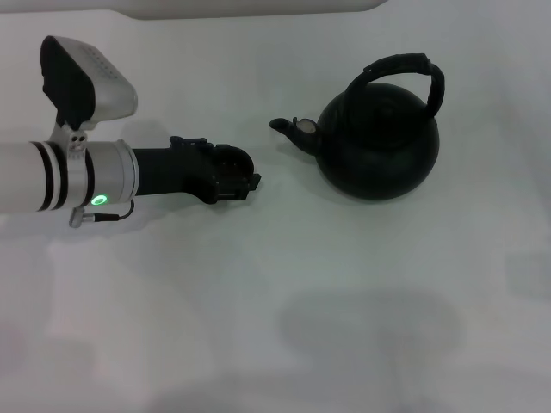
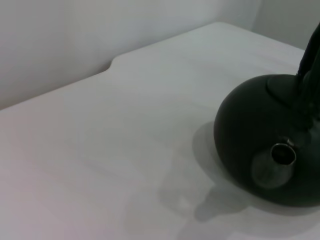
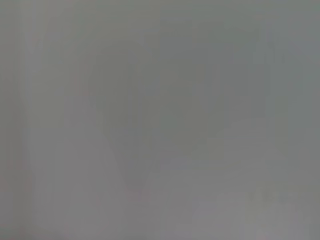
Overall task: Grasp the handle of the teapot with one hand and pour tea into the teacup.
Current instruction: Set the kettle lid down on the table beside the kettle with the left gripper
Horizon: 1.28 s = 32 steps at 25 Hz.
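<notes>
Reaching in from the left edge of the white desk (image 1: 258,292): the left gripper (image 1: 244,178), black, at the end of a silver-and-white arm with a small green light on its wrist. Pointed toward the teapot (image 1: 379,142), near its spout (image 1: 293,129) but apart from it, holding the small black teacup. Whether its fingers are spread or closed: cannot tell from the head view, and not shown at all in the left wrist view. Standing upright toward the far right part of the desk: the round matte-black teapot, spout turned toward the left gripper, a pale round spot on the spout. Arched over its top: the thick black handle (image 1: 405,67), free of any grasp. In the left wrist view, the teapot (image 2: 265,150) close by, spout opening (image 2: 283,154) facing the camera, bare desk (image 2: 100,140) stretching to the far edge. The teacup to be made out only in the head view. Right wrist view: only flat grey; right gripper out of sight.
</notes>
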Each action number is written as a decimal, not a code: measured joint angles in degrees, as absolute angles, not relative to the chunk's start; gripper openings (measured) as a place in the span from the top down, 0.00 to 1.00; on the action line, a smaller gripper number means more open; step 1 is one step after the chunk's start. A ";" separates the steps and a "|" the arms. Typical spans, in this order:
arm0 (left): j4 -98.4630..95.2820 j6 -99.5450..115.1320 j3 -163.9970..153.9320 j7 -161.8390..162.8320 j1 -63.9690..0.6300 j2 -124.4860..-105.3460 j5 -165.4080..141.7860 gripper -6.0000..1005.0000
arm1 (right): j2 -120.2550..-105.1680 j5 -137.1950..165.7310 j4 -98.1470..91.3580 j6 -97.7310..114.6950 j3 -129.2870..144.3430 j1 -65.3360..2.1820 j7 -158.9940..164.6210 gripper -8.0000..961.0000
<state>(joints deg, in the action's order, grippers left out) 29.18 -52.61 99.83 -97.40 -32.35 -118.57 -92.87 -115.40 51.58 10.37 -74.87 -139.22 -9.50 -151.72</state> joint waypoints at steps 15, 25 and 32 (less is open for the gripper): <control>29.35 -51.24 99.75 -97.21 -32.43 -118.74 -94.05 0.29 | -115.40 51.59 10.37 -74.78 -139.13 -9.65 -151.79 0.25; 29.84 -51.78 99.73 -98.24 -32.37 -118.82 -94.05 0.29 | -115.40 51.59 10.37 -74.67 -139.13 -9.76 -151.79 0.24; 29.83 -51.43 99.67 -98.24 -32.36 -118.83 -94.04 0.24 | -115.40 51.59 10.37 -74.61 -139.13 -9.58 -151.80 0.25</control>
<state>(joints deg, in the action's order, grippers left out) 29.83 -51.43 99.67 -98.24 -32.36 -118.83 -94.04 -115.40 51.59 10.37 -74.61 -139.13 -9.58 -151.80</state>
